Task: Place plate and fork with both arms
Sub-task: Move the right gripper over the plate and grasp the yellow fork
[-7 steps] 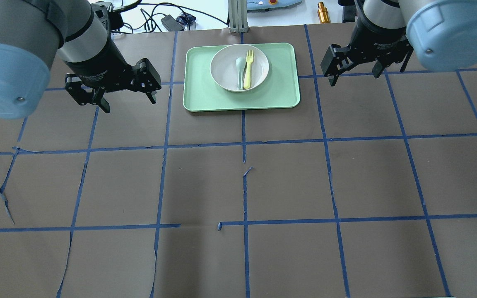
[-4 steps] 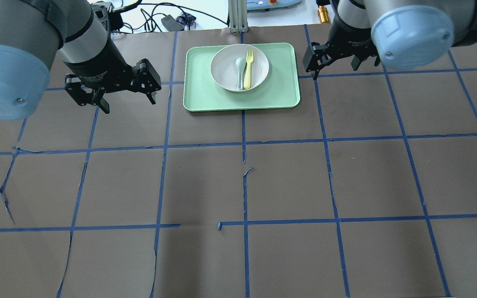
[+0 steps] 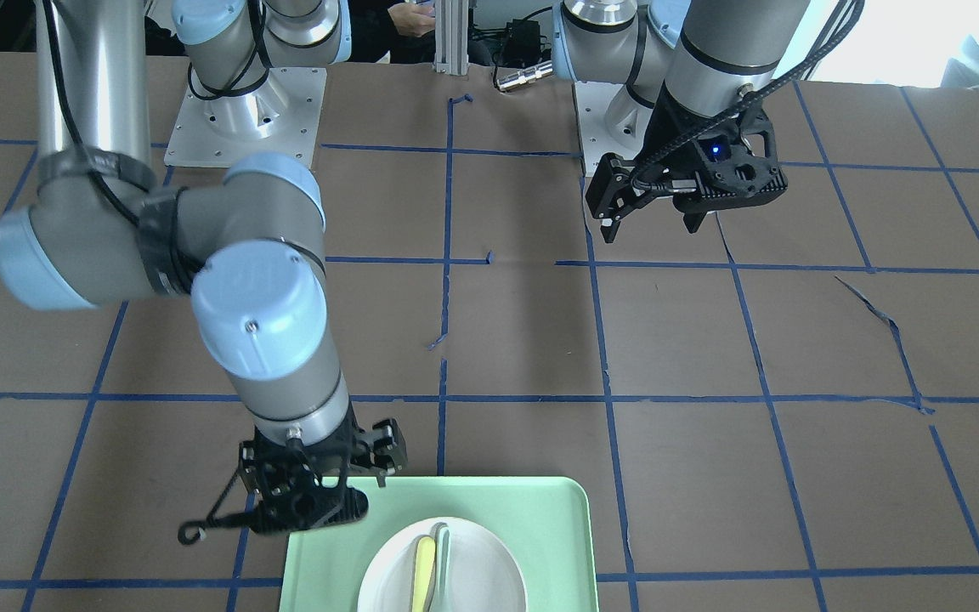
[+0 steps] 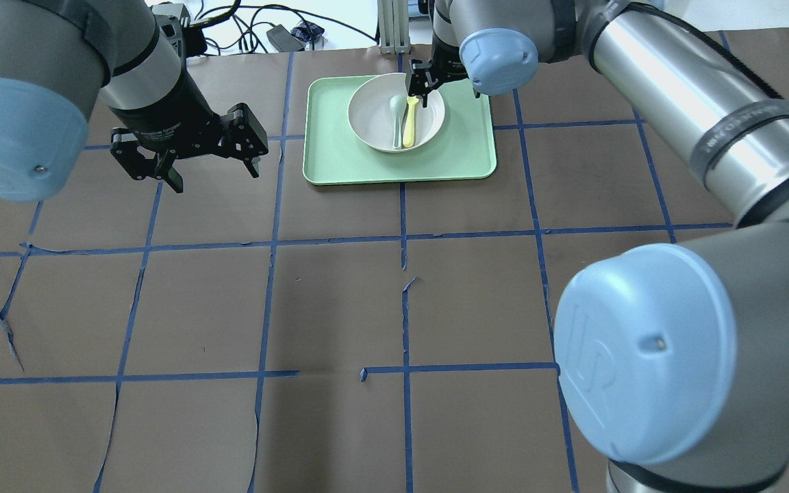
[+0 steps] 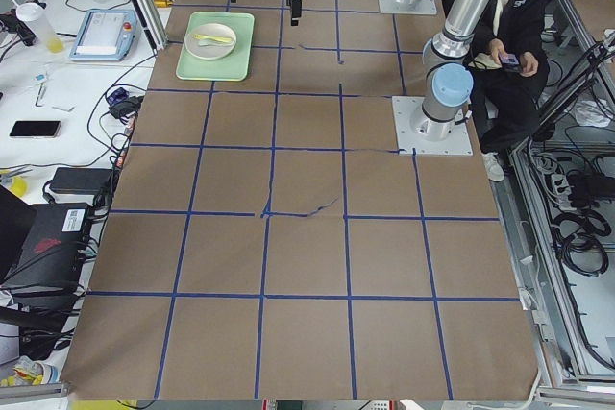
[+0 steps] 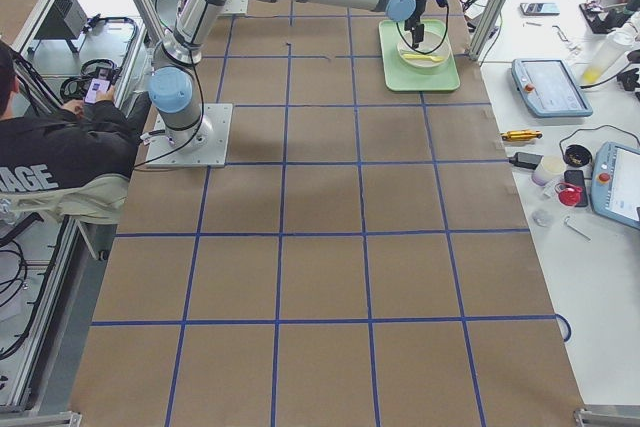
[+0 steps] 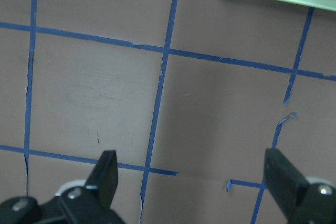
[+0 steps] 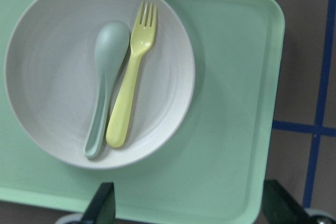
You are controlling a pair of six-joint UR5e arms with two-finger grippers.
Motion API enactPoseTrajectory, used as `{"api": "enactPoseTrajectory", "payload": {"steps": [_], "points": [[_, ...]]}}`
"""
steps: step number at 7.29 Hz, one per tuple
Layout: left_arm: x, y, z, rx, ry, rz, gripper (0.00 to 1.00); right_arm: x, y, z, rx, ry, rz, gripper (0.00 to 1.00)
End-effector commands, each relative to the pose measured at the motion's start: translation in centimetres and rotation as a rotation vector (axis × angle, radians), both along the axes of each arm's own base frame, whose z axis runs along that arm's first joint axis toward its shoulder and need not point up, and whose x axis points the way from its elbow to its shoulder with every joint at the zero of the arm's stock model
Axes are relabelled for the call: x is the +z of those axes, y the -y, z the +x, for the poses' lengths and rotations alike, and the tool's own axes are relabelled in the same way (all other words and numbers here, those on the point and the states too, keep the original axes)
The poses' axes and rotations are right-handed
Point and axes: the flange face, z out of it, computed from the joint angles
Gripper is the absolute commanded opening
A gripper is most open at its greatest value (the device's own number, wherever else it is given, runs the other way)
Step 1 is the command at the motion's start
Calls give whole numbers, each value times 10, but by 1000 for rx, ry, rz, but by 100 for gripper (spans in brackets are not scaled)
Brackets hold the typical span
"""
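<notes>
The off-white plate (image 4: 375, 127) sits on a mint-green tray (image 4: 463, 154) at the table's far middle. The yellow fork (image 4: 409, 123) lies in the plate, tines toward the far edge. My right gripper (image 4: 444, 89) is open and hovers over the tray's far right part, by the plate's rim. In the right wrist view the plate (image 8: 52, 77) and fork (image 8: 131, 72) lie ahead of the open gripper (image 8: 191, 208). My left gripper (image 4: 213, 171) is open and empty, left of the tray above bare table. It also shows in the front view (image 3: 653, 228).
A pale grey-green spoon (image 4: 396, 120) lies in the plate beside the fork. The table is brown paper with a blue tape grid. A metal post (image 4: 391, 27) and cables stand just beyond the far edge. My right forearm crosses over the table's right half.
My right arm has swung left, from right of the tray to over its far right part by the plate. My left gripper has hardly moved. Both stay open.
</notes>
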Motion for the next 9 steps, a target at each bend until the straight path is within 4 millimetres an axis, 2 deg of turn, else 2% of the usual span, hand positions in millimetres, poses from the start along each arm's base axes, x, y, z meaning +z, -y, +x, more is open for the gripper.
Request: {"api": "enactPoseTrajectory", "payload": {"steps": [1,2,3,4,6,8,9], "points": [[-13,-3,-1,-2,2,26,100,-52,37,20,-21,52,17,92],[-13,-3,-1,-2,2,27,100,-79,43,27,-17,102,29,89],[-15,-2,-1,-2,1,29,100,-88,43,27,-29,106,38,84],[-16,-2,-1,-2,1,29,100,-97,43,30,-57,117,52,73],[-18,1,0,-2,8,27,100,-98,40,39,-41,112,50,73],[-17,1,0,-2,8,25,100,-99,39,39,-33,105,49,62],[-17,1,0,-2,8,25,100,-98,40,38,-35,104,47,49]]}}
